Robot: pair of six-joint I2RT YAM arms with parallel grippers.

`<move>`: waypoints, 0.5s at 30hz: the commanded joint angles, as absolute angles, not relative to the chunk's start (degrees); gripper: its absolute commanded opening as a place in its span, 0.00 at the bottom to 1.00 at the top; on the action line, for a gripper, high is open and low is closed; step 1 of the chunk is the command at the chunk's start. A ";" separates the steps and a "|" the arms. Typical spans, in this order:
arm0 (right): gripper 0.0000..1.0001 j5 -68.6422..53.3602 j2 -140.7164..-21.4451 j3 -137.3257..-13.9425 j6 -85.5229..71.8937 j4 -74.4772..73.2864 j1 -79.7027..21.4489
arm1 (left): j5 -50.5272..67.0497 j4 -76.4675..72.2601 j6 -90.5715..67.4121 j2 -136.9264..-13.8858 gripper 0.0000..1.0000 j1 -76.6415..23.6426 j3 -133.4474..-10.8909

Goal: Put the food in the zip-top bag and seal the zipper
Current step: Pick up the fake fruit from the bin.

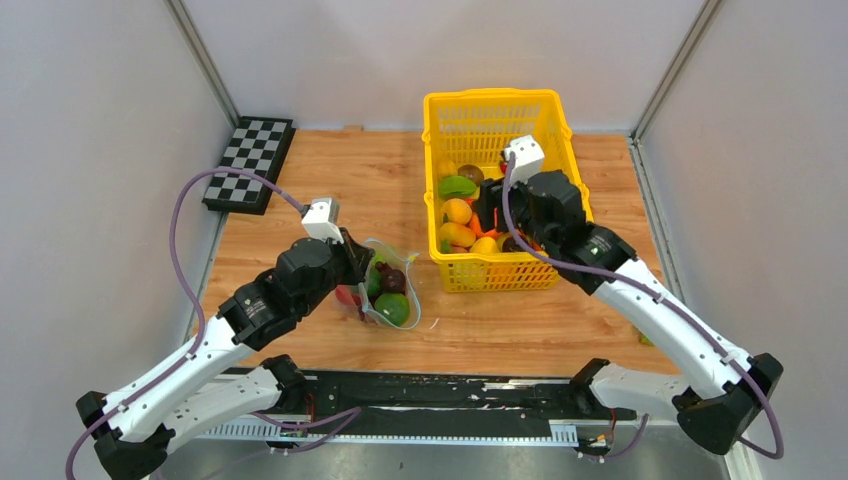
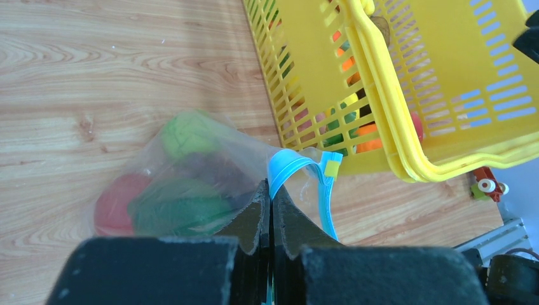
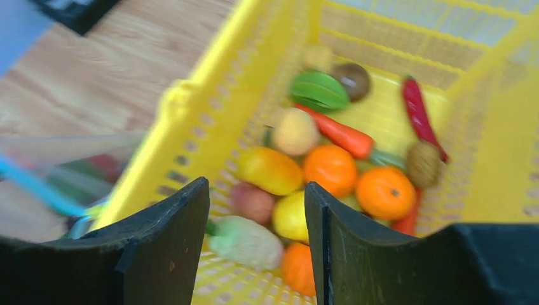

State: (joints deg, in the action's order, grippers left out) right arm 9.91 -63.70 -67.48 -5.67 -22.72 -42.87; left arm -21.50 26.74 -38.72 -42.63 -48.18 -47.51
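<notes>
Left gripper [image 2: 271, 190]: fingers pressed together, pinching the teal-blue zipper [image 2: 289, 166] at the mouth of the zip-top bag [image 2: 191, 171], the strip bowing away from the fingertips towards a small yellow tab [image 2: 331, 166]. The bag lies on the wooden table [image 1: 330, 180] just left of the yellow basket [image 1: 495, 97], with green [image 1: 393, 308], dark and red [image 2: 117, 200] food pieces showing through the plastic. Right gripper [image 3: 256, 190]: fingers partly open with nothing between them, hanging over the basket above oranges [image 3: 330, 168], a carrot [image 3: 340, 135] and a red chili [image 3: 416, 114].
</notes>
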 commanded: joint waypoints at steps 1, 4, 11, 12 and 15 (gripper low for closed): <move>0.57 12.70 -66.97 -70.88 -8.13 -32.06 -34.26 | -21.60 23.92 -39.32 -42.20 0.03 -47.83 -47.64; 0.60 12.57 -71.58 -72.38 -7.93 -36.59 -28.76 | -21.36 23.76 -39.30 -42.26 0.03 -47.77 -47.55; 0.62 14.40 -86.16 -76.06 -5.86 -44.07 -23.13 | -20.83 23.64 -39.20 -42.25 0.03 -47.74 -47.51; 0.62 14.43 -88.15 -76.65 -5.51 -44.33 -22.84 | -20.70 23.64 -39.20 -42.20 0.03 -47.73 -47.42; 0.61 13.78 -94.25 -79.22 -5.22 -46.33 -22.52 | -20.65 23.74 -39.20 -41.91 0.03 -47.73 -47.37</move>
State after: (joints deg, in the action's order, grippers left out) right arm 12.99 -89.47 -74.48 -6.31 -42.15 -22.92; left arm -20.62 26.50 -38.70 -42.63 -48.16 -47.51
